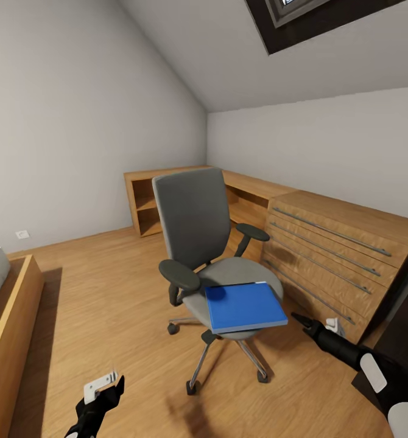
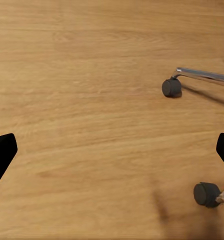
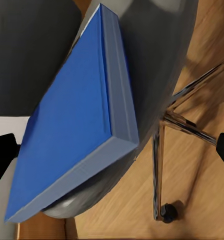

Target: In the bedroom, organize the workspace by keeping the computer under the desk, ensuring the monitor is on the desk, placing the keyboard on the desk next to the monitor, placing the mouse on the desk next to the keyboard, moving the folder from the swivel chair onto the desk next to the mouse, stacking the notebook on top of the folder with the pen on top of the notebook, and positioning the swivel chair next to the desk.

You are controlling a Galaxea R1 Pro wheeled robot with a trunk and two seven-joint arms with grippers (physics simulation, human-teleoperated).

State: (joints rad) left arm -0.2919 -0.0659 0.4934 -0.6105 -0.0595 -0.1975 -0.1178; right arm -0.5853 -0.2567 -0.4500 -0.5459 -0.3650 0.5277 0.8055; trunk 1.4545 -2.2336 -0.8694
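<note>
One folder (image 1: pixel 245 307) | on swivel chair (image 1: pixel 195 225) seat | right fingers (image 1: pixel 302 320) near

I can't read a single bit of text anywhere here, no labels, brands or numbers. The folder (image 1: pixel 245 307) just off my right gripper (image 1: pixel 306 322) has a plain blue cover, and the drawer chest (image 1: pixel 344 243) beyond it is unmarked too.

One swivel chair (image 1: pixel 213 255), one folder (image 1: pixel 245 306)
</note>
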